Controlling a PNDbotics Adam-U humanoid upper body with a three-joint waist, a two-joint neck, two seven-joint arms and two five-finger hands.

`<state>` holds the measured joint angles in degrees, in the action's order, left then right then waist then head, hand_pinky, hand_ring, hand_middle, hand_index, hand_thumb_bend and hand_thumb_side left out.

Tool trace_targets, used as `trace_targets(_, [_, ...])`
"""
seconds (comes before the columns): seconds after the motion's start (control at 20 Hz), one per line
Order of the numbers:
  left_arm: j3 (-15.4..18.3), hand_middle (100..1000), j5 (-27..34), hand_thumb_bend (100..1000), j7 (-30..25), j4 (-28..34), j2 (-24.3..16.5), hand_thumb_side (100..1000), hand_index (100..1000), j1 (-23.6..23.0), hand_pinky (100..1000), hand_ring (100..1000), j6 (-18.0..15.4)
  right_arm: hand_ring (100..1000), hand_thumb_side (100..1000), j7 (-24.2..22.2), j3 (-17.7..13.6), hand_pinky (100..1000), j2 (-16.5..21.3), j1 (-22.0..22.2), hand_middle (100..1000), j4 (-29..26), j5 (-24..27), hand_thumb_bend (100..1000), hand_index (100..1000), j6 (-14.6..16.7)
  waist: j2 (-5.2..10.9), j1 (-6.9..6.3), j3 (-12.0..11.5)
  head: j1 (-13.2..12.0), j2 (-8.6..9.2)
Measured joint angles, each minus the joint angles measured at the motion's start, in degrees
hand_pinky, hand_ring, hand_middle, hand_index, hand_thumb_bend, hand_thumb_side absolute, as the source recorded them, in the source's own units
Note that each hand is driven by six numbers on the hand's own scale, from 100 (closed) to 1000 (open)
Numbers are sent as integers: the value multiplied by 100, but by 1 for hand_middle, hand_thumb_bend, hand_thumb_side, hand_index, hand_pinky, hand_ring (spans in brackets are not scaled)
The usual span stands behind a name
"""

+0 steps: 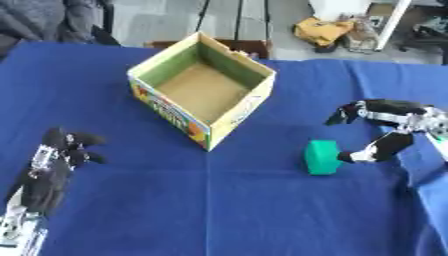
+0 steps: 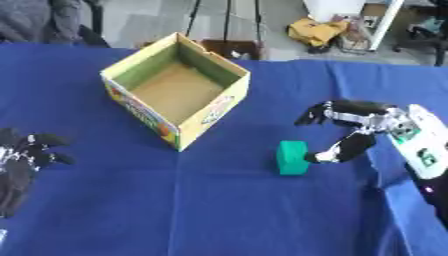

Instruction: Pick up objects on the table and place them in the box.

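Blue cloth (image 1: 227, 210) is covering the whole table, and a cardboard box (image 1: 203, 88) is standing on it toward the far middle, turned so that one corner is pointing at the robot. The box is lying open at the top, its green inner walls and brown floor showing, with bright printing on the outer sides; nothing is showing inside it.

A small green block (image 2: 291, 157) is sitting on the cloth to the right of the box and nearer the robot, well apart from the box's near corner.

The right hand (image 2: 363, 127) is reaching in from the right edge and hanging just beside the block. Its fingers are spread wide rather than closed: one finger (image 2: 341, 149) is angling down so that its tip is coming right up against the block's right side, though whether it is actually touching cannot be told, while the others are stretching out above, pointing left over the cloth behind the block. Nothing is being held.

The left hand (image 1: 54, 167) is resting near the lower left corner, palm down toward the cloth, with its dark fingers relaxed and pointing right across the table, holding nothing and sitting well apart from both box and block.
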<state>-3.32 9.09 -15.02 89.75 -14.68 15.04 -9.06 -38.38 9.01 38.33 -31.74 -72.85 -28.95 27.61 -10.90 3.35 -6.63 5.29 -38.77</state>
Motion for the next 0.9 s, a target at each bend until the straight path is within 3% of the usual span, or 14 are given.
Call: trace_targets(0.9, [0, 603, 0, 410, 0, 0, 0, 1000, 647, 0, 609, 796, 0, 839, 561, -47, 95, 789, -145, -1, 797, 151, -103, 373, 881, -47, 0, -4, 0, 19, 0])
